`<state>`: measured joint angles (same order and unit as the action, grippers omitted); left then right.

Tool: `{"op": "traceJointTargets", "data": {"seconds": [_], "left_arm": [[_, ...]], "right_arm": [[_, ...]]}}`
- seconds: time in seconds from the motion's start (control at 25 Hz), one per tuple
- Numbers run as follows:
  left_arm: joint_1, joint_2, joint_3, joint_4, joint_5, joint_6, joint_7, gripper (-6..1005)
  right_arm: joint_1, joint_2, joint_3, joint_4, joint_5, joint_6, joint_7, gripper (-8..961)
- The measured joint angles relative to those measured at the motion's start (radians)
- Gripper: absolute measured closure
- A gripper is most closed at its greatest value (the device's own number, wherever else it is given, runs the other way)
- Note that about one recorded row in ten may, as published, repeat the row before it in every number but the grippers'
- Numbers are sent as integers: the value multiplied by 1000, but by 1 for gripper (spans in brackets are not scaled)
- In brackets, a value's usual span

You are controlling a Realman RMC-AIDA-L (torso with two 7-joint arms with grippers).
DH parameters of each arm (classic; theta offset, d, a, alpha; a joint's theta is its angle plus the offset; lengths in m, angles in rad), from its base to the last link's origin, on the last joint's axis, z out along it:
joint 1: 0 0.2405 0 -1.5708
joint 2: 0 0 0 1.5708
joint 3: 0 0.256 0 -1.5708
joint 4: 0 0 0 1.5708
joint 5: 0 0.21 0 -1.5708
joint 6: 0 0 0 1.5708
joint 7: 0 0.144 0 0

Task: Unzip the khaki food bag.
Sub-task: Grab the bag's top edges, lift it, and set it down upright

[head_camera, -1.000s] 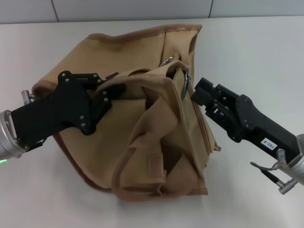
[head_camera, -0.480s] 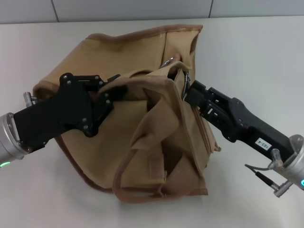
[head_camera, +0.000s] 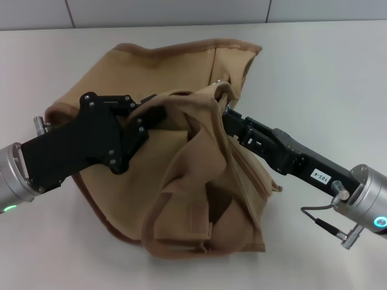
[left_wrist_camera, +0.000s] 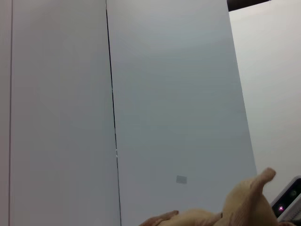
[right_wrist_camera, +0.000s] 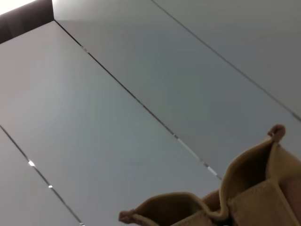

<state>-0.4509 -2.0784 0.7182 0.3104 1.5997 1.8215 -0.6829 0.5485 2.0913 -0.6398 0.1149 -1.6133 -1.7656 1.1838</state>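
The khaki food bag [head_camera: 181, 181] lies slumped on the white table in the head view, its top rumpled and folded. My left gripper [head_camera: 154, 107] comes in from the left and is shut on the bag's top edge, holding the fabric up. My right gripper [head_camera: 226, 116] reaches in from the right, its tip pushed against the bag's top seam under a fold of fabric. The silver zipper pull is hidden there. A small metal ring [head_camera: 216, 81] shows on the bag's far side. Bag fabric also shows in the left wrist view [left_wrist_camera: 244, 207] and the right wrist view [right_wrist_camera: 254, 188].
The white table [head_camera: 326, 72] surrounds the bag on all sides. A grey panelled wall [head_camera: 181, 12] runs along the table's far edge. A thin cable [head_camera: 323, 225] hangs by my right wrist.
My right gripper has moved left, from just clear of the bag to the zipper pull and then into the top seam. The pull is now hidden. The bag's top has bunched leftward.
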Motion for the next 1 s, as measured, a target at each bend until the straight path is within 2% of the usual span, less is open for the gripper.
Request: {"op": "traceJointTargets", "data": {"seconds": [0.28, 0.4, 1.0], "left_arm": [[1, 1, -6, 0, 1, -1, 0, 943], [2, 2, -7, 1, 0, -2, 0, 942], [9, 3, -10, 1, -3, 2, 2, 942]], "right_arm": [[-7, -4, -1, -68, -8, -34, 166, 577], [-6, -5, -4, -108, -35, -52, 249, 614], [-11, -2, -4, -116, -43, -15, 261, 701]]}}
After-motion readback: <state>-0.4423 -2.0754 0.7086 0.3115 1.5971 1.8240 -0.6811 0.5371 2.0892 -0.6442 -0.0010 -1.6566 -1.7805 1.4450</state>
